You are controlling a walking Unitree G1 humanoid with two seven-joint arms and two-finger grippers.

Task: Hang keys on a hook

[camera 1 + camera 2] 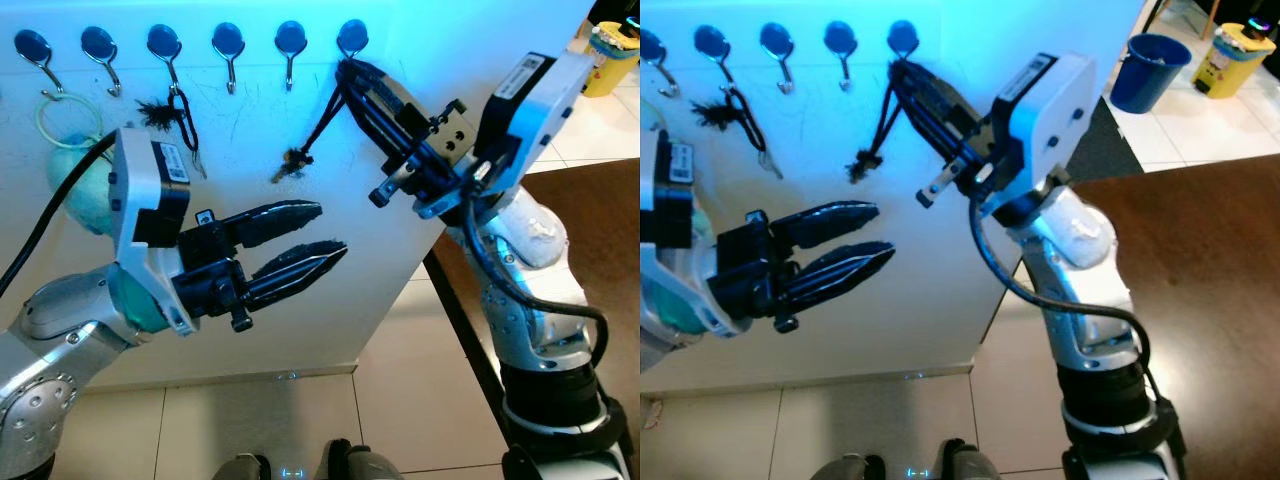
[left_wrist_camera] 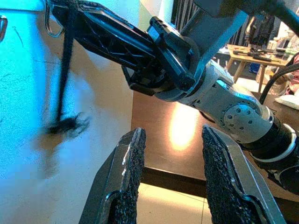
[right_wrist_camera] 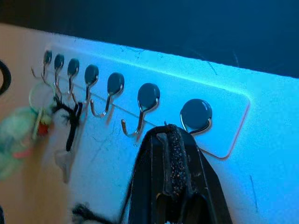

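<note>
1. A row of silver wire hooks with dark round caps [image 1: 228, 45] runs along the top of a white, blue-lit wall panel [image 1: 250, 150]
2. The right gripper [image 1: 345, 70] reaches up to the rightmost hook [image 1: 351, 40], its long black fingers closed together on the top of a black cord [image 1: 322, 118]
3. That cord hangs down from the fingertips at the hook to a small dark bundle of keys [image 1: 292, 164], blurred, lying against the panel below
4. The left gripper [image 1: 325, 232] is held out in front of the panel, lower down, its fingers parted and holding nothing
5. A second black cord with a key [image 1: 184, 120] hangs on the third hook from the left
6. A pale green ring [image 1: 68, 120] and a green round fob [image 1: 75, 180] hang further left
</note>
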